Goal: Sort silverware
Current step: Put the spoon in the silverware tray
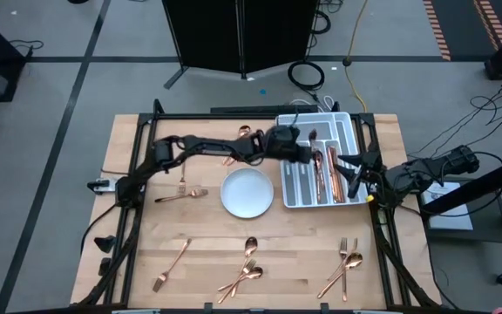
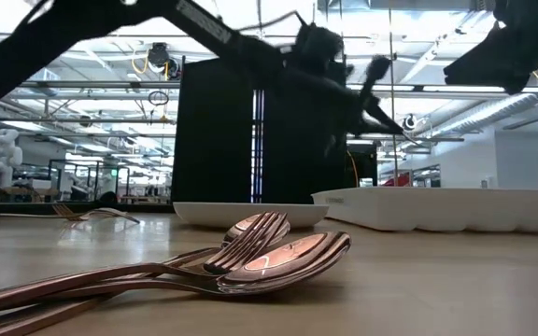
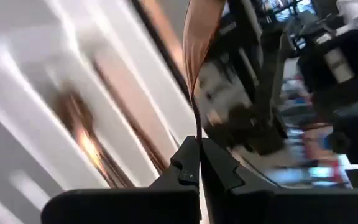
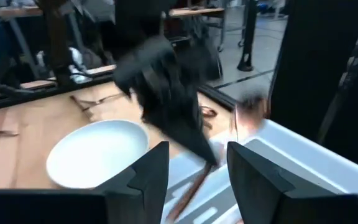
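My left gripper (image 1: 301,148) reaches from the table's left over the white divided tray (image 1: 349,120) and is shut on one copper piece of silverware (image 3: 199,74). Several copper pieces (image 1: 325,174) lie in the tray's compartments. My right gripper (image 1: 356,171) hangs open at the tray's right rim with nothing between its fingers (image 4: 148,171). More silverware lies loose on the wood: a fork (image 1: 181,194), another fork (image 1: 171,264), a crossed group (image 1: 247,272) and a second group (image 1: 345,266). My left gripper pinches the piece's thin stem (image 3: 196,127) between its two fingertips. The piece stands across the fingers, its wider end (image 3: 201,34) sticking up. The fingers come from the table's left, slanting a little down. The piece is held above the tray's compartments.
A round white plate (image 1: 247,193) sits left of the tray, under the left arm. Two copper pieces (image 1: 242,135) lie near the far edge. A black cabinet (image 1: 238,35) stands beyond the table. In the low view, spoons and a fork (image 2: 250,261) lie close in front.
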You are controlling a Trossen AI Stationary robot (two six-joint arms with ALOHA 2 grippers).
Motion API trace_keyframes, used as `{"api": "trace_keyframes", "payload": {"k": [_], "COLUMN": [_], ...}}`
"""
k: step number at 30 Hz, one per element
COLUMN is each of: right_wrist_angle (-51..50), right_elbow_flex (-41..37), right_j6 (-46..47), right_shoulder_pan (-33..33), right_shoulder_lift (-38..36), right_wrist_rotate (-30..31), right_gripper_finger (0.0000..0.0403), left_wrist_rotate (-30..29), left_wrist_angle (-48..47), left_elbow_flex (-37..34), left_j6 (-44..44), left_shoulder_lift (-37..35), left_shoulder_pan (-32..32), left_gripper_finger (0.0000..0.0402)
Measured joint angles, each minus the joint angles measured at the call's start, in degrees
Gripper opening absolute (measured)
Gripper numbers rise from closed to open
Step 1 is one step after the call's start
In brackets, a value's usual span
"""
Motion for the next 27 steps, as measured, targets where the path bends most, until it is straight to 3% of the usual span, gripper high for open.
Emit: {"api": "trace_keyframes", "payload": {"k": [7, 17, 27], "right_wrist_angle": [-0.55, -1.77, -2.20], "right_elbow_flex": [0.00, 0.00, 0.00], "right_j6": [0.16, 2.15, 2.67], "right_shoulder_pan": [0.02, 0.02, 0.02], "right_shoulder_lift": [-0.13, -0.17, -0.17], "right_wrist_rotate": [-2.07, -5.80, -6.44], "right_gripper_finger": [0.0155, 0.0155, 0.0155], "left_wrist_rotate": [3.00, 1.19, 0.36], "left_wrist_angle": [2.06, -3.27, -3.36], "left_elbow_flex": [2.63, 8.76, 8.80], "left_j6": [-17.62, -17.28, -14.72], "left_shoulder_lift": [7.72, 12.33, 12.49], "left_shoulder_pan": [-2.89, -2.34, -1.84], "left_gripper_finger": [0.0000, 0.0008, 0.0082]}}
